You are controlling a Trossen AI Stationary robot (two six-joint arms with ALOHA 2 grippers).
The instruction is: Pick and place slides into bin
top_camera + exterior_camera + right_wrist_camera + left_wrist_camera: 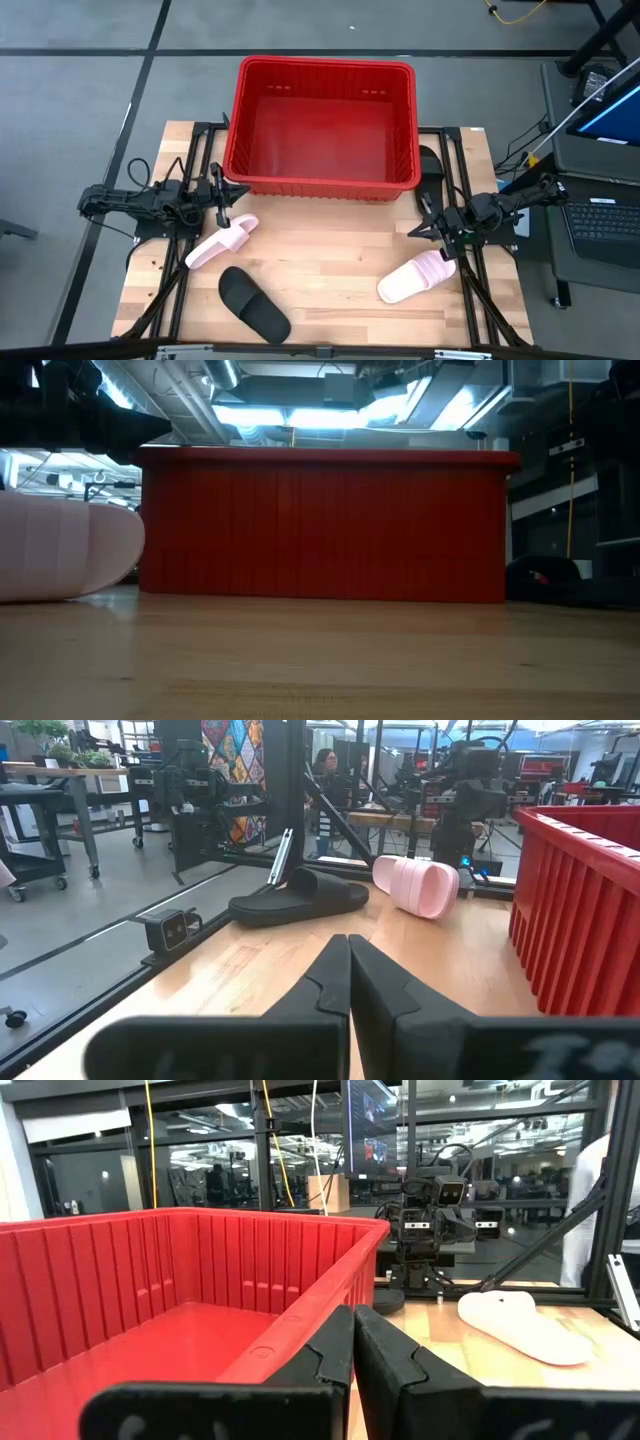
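Note:
The red bin stands at the table's far middle. One pink slide lies near my left gripper, and a black slide lies by the near edge. A second pink slide lies near my right gripper. A second black slide lies beside the bin's right wall. The pink slide near my left gripper lies on its side; the other three rest on their soles on the table. My left gripper is shut and empty at the bin's near left corner, about rim height. My right gripper is shut and empty, right of the bin's near right corner.
The bin holds nothing that shows. Black frame rails run along the table's left and right sides. Bare wood lies between the two pink slides. A desk with a laptop stands beyond the right edge.

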